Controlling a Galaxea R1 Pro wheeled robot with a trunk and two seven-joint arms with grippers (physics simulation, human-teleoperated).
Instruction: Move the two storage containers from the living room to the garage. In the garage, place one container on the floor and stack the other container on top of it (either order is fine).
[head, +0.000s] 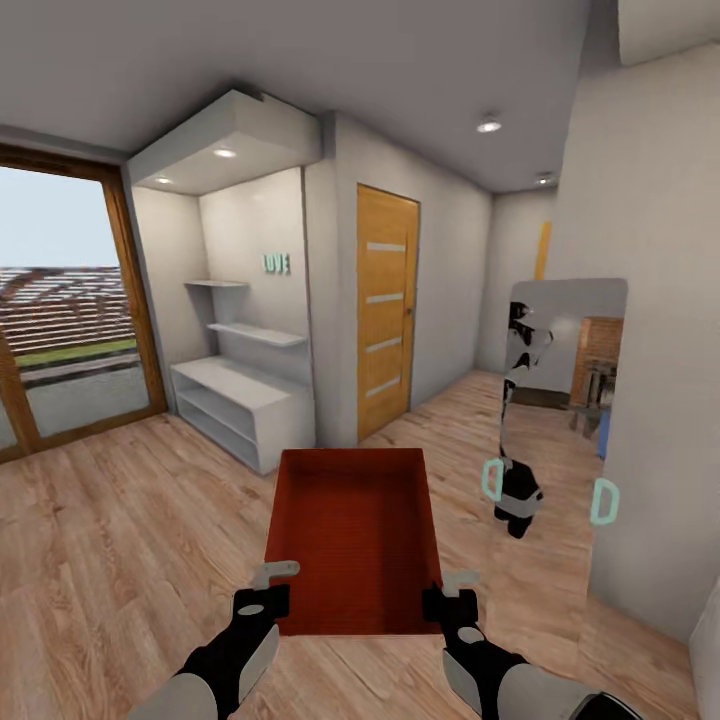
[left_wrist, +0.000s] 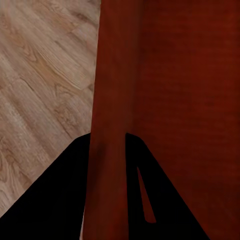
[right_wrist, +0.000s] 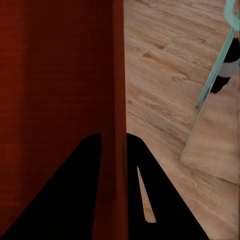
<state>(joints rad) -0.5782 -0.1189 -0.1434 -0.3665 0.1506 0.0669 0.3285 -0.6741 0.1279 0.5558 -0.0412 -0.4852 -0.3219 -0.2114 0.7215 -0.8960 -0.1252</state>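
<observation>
Head view: one storage container (head: 352, 540) carried low and level in front of the trunk, open side up, spanning the gap from left gripper (head: 266, 592) to right gripper (head: 450, 597). One gripper on each long wall near the closest end, presumably to balance the bin during travel. Ahead, beyond the far rim: wood-plank floor (head: 130, 520), a wooden door (head: 386, 310), white shelving (head: 240, 400), a mirror (head: 565, 420) off toward the right gripper's side. Hallway-like surroundings, so probably mid-transit, garage not reached.

Left wrist view: left gripper (left_wrist: 107, 187) clamped across the thin red wall, one dark finger (left_wrist: 60, 200) outside, the other inside.

Right wrist view: right gripper (right_wrist: 113, 187) pinched likewise on the opposite wall, plank floor just outside.
</observation>
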